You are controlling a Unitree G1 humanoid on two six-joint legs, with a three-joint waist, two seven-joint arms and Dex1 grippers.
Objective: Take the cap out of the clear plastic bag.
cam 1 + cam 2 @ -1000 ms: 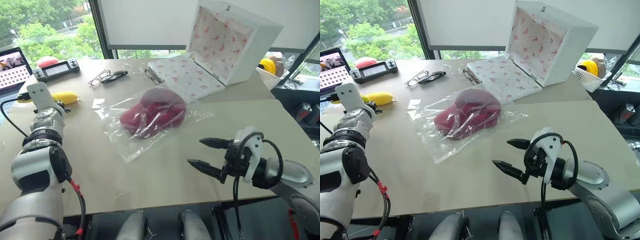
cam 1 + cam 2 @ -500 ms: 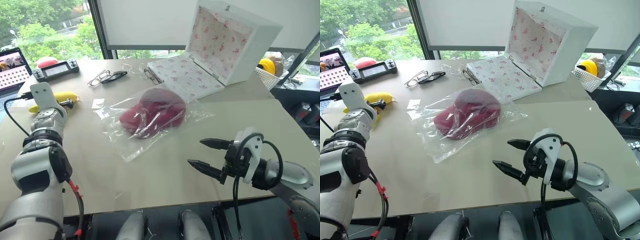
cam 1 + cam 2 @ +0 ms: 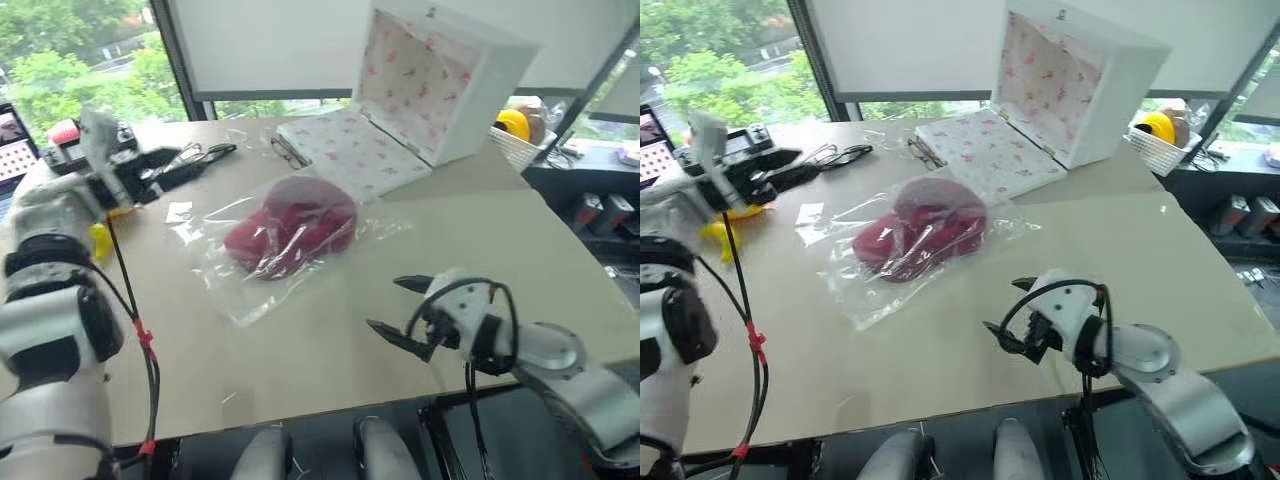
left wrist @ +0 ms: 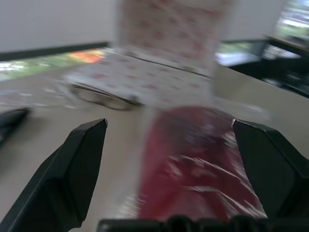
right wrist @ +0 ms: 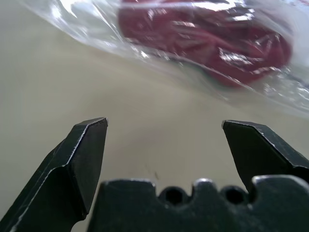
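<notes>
Crinkly clear plastic bag (image 3: 262, 240) — cap (image 3: 290, 222) (soft, red) inside.

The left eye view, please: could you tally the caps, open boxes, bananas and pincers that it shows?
Caps: 1, the dark red cap inside the clear plastic bag
Open boxes: 1, the white floral-lined box
Bananas: 1, the yellow banana
Pincers: 2, the left pincer and the right pincer, both open
Total: 5

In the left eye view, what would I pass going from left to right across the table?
Left gripper → cap inside the clear plastic bag → right gripper → white basket holding something yellow at the far right.
</notes>
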